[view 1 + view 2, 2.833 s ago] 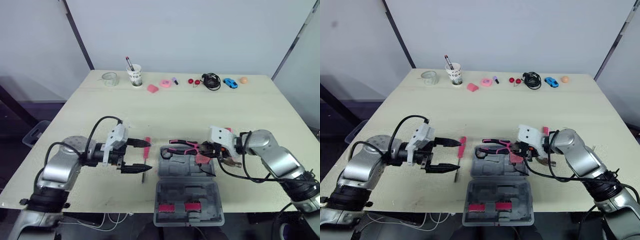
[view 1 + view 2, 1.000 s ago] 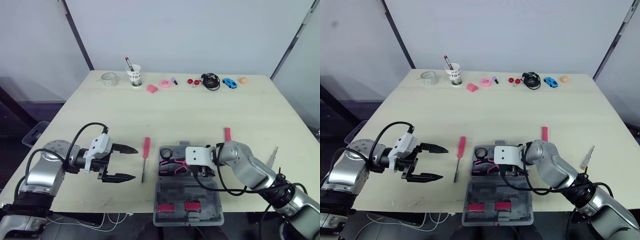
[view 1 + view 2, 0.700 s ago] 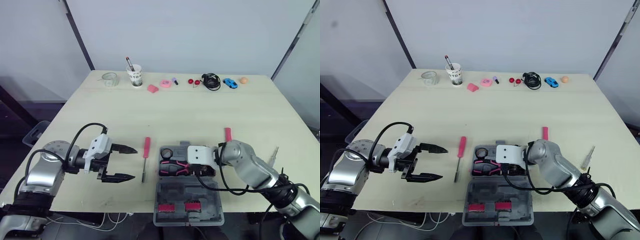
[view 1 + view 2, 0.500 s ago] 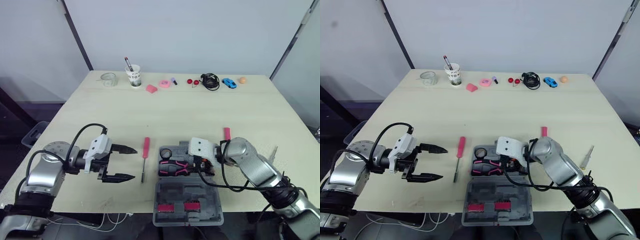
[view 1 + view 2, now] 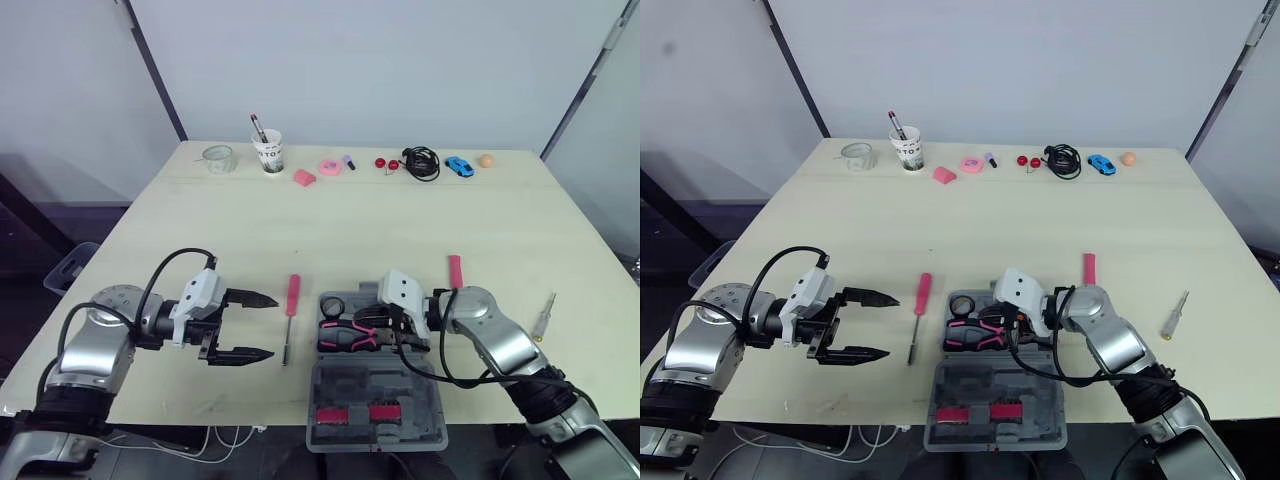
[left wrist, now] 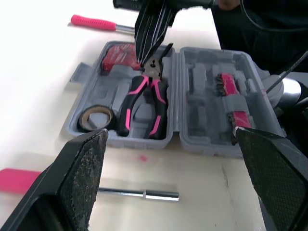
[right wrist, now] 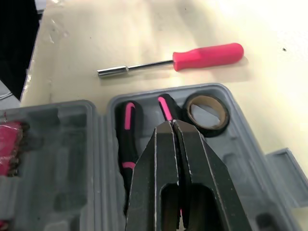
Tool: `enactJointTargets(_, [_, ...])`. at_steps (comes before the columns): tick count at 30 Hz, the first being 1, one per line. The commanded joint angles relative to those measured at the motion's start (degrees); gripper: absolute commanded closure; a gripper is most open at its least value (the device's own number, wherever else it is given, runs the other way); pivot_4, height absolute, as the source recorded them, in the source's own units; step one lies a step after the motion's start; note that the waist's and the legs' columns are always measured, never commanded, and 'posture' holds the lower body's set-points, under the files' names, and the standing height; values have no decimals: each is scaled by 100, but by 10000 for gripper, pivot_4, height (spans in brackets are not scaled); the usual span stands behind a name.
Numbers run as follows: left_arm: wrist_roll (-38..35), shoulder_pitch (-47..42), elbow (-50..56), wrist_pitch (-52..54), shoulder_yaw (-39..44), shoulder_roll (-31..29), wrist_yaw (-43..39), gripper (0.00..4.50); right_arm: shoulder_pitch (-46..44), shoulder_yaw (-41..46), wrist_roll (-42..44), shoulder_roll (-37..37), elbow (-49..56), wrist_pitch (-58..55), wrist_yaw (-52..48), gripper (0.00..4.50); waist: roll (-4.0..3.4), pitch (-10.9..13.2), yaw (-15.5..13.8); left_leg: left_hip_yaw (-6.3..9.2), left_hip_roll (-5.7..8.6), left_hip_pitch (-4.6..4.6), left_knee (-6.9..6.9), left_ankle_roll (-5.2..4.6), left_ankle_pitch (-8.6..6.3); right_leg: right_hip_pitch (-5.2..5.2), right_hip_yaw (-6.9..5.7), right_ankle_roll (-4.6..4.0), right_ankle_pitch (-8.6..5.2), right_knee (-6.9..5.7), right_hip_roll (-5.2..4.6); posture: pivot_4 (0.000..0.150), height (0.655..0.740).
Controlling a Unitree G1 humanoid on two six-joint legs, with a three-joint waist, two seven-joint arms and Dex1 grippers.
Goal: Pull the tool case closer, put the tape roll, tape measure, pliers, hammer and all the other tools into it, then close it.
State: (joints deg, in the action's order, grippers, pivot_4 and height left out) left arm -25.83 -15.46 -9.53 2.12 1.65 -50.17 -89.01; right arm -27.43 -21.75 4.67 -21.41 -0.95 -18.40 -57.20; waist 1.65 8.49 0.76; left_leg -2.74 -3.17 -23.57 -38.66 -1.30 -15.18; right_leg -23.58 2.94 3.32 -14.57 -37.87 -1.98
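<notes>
The grey tool case (image 5: 372, 384) lies open near the table's front edge, its lid toward me. Black-and-pink pliers (image 5: 345, 335) rest in its tray, beside a tape roll (image 5: 333, 307). A red tool (image 6: 119, 52) fills the compartment next to them. My right gripper (image 5: 372, 320) hangs shut and empty just above the pliers' head (image 6: 153, 62). My left gripper (image 5: 268, 326) stands open left of the case, nothing between its fingers. A red-handled nut driver (image 5: 291, 305) lies between the left gripper and the case.
A pink-handled tool (image 5: 456, 268) and a clear-handled screwdriver (image 5: 545, 315) lie right of the case. Along the far edge stand a glass jar (image 5: 219, 157), a paper cup (image 5: 268, 150), a black cable (image 5: 422, 162), a blue toy car (image 5: 460, 165) and an orange ball (image 5: 487, 160).
My right gripper carried the pliers from the case's far edge into the tray, let go and drew back slightly. My left gripper pulled left, away from the nut driver, and has stayed still since.
</notes>
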Motion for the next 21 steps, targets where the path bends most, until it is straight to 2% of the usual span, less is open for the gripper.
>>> enactJointTargets(1, [-153,16,205,-61,147,5,-130,0,17,105,79,125,-289,402,43,44481,-1,1,1,0,0,0,0,0,0,0,0,0,0,0,0,1500,7400])
enactJointTargets(9, [-156,53,215,-106,167,-6,-99,0,27,-120,-309,131,-1273,607,93,44481,-2,1,1,-1,0,1,0,0,0,1,1,0,0,-1,0,1500,7400])
enactJointTargets(16, [-173,115,290,-53,167,24,-8,0,150,-432,-714,55,-1862,247,225,44481,-4,-18,-2,-6,0,20,1,0,0,15,5,-1,0,-2,0,1500,7400])
enactJointTargets(21, [-199,232,406,-15,177,48,67,0,76,-761,-1092,-38,-2235,-27,258,44481,-16,-37,6,-13,0,100,10,0,-1,85,12,-19,-13,3,-1,1500,7400])
